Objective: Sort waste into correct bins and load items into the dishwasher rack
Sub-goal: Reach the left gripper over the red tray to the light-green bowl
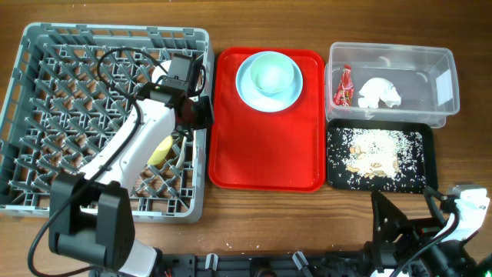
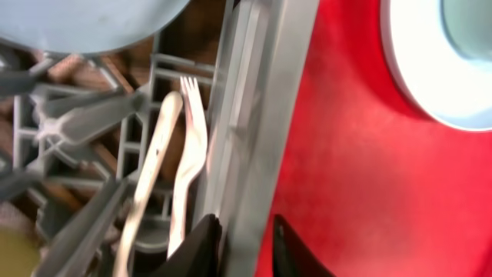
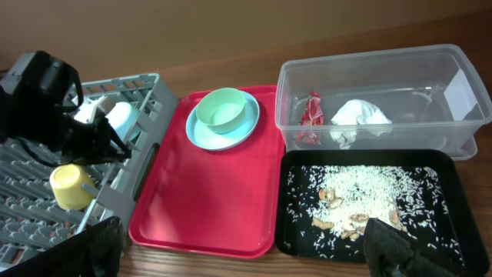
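The grey dishwasher rack (image 1: 31, 115) stands at the left. My left gripper (image 1: 198, 111) is at its right wall, and in the left wrist view the gripper (image 2: 247, 246) is only slightly open and empty, one finger each side of the wall. The white fork (image 2: 191, 154) and spoon (image 2: 157, 146) lie in the rack beside it. The yellow-green cup (image 1: 160, 150) and a pale blue dish (image 3: 121, 117) are in the rack too. The pale blue plate (image 1: 290, 92) with a bowl (image 1: 269, 75) on it sits on the red tray (image 1: 265, 154). My right gripper (image 3: 246, 254) is open and empty.
The clear tub (image 1: 442, 77) at the back right holds the red wrapper (image 1: 344, 87) and the white napkin (image 1: 380, 93). The black tray (image 1: 338, 173) in front of it holds rice and crumbs (image 1: 373, 150). The right arm (image 1: 430, 231) is at the table's front right edge.
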